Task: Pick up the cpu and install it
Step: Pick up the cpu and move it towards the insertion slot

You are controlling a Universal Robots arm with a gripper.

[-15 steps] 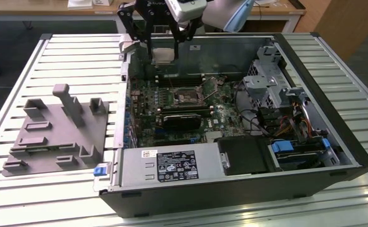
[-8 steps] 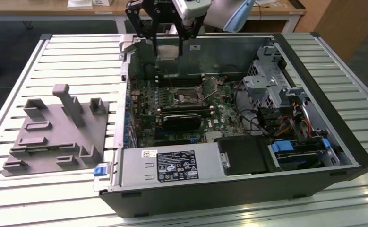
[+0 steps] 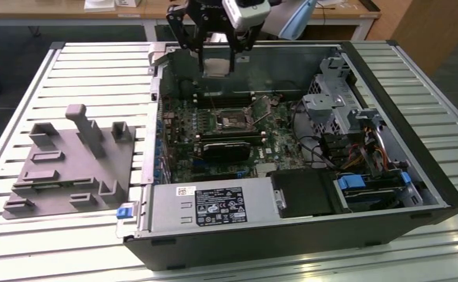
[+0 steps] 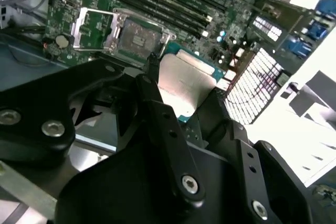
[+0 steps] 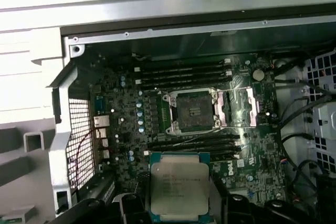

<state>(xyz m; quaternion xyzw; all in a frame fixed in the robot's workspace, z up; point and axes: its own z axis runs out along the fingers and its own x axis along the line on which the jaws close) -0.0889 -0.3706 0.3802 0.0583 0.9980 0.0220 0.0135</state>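
The gripper (image 3: 217,57) hangs above the far part of an open computer case (image 3: 417,176), and it is clenched on the cpu (image 3: 215,69) — the chip sits between its black fingers (image 4: 152,95), one on either edge. In the exterior view the cpu is held well clear of the circuit board (image 3: 213,126) below it, its flat face showing pale against the case's back wall.

In both wrist views the cpu's silver top (image 5: 178,182) is turned up towards the cameras, with a thin green rim around it. The socket (image 5: 193,109) lies apart from the chip, on the board beneath. Its metal frame (image 5: 239,106) is folded open to one side, and the dark square bed is bare. Long dark memory slots (image 5: 184,72) run along both sides of the socket.

On the exterior view's left, a grey plate (image 3: 64,170) with upright pegs rests on the slatted table (image 3: 95,64) — just beside the case and well away from the gripper.
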